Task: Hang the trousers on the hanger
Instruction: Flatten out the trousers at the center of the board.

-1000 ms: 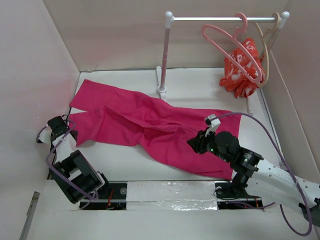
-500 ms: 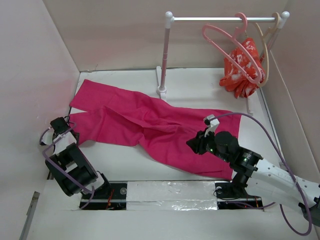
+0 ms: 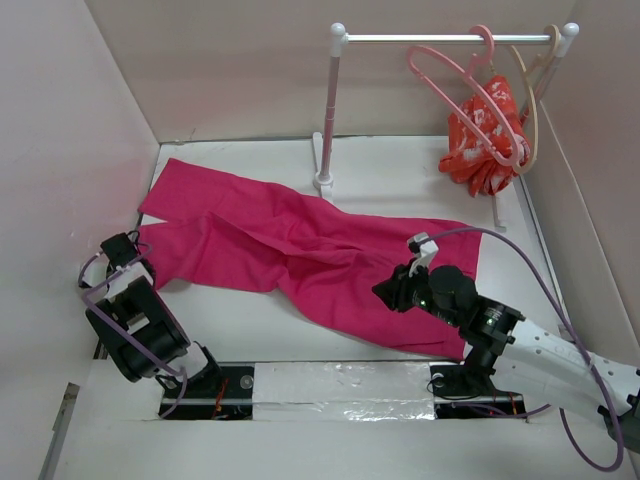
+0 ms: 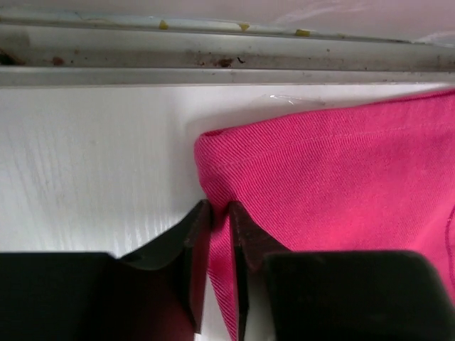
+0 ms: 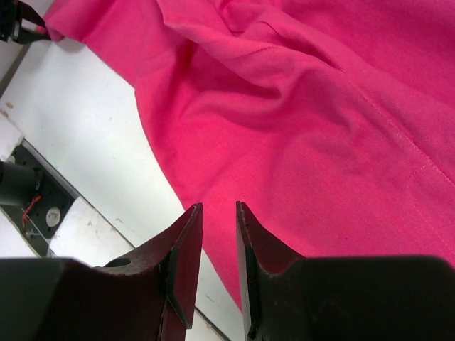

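The magenta-pink trousers lie spread flat across the white table, legs pointing to the far left. My left gripper is at the end of the nearer leg. In the left wrist view it is shut on the corner of that leg's hem. My right gripper hovers over the waist end near the front edge of the cloth. Its jaws stand a little apart, with nothing between them, above the trousers. The light-pink hanger hangs by its hook on the rail at the far right.
A white rack with a rail and post stands at the back. A red-orange patterned garment hangs there on a beige hanger. Walls close in on the left and right. A foil-taped strip runs between the arm bases.
My left gripper has shut on the trouser leg's hem corner, and the left arm has swung slightly. The right arm and the trousers have hardly moved.
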Tool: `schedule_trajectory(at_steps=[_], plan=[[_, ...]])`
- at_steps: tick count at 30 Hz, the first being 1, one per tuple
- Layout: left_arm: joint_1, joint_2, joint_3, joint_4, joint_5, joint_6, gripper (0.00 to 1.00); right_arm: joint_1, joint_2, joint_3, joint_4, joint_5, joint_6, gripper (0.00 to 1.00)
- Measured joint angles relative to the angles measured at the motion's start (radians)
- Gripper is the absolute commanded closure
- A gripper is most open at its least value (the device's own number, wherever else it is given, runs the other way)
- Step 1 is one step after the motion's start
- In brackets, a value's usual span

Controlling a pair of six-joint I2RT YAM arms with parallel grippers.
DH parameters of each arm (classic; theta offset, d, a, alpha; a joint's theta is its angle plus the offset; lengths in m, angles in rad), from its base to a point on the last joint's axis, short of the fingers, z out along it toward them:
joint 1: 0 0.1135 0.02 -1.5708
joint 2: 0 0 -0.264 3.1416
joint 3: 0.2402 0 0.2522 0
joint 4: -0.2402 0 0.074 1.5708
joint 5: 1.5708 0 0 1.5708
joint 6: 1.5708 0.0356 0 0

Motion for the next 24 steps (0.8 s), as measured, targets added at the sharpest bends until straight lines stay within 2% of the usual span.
schedule_trajectory(at_steps=[1,3,8,11,12,18,21,24], plan=[[0.0,0.004,0.0,0.008,0.0,0.0,0.88,0.0,0.0,-0.002,-0.002,0.0,0.001,0.69],[-0.002,0.009,0.0,0.024,0.002,-0.003,0.99,0.0,0.0,-0.004,-0.001,0.0,0.006,0.69],[-0.028,0.01,-0.005,0.043,0.011,-0.004,1.0,0.0,-0.005,-0.014,-0.002,0.009,0.018,0.68],[-0.069,-0.035,-0.006,0.027,0.039,0.0,1.0,0.0,-0.005,-0.018,-0.003,0.056,0.038,0.54],[-0.094,-0.074,-0.006,0.021,0.049,0.003,1.0,0.0,-0.004,-0.018,-0.003,0.076,0.045,0.45],[-0.209,-0.453,0.042,-0.024,0.109,0.057,1.0,-0.016,0.052,-0.018,-0.047,0.178,0.106,0.23],[-0.237,-0.642,0.109,-0.051,0.118,0.085,1.0,-0.074,0.069,-0.018,-0.098,0.233,0.156,0.15],[-0.286,-0.797,0.151,-0.055,0.153,0.103,1.0,-0.191,0.051,-0.018,-0.124,0.278,0.191,0.15]])
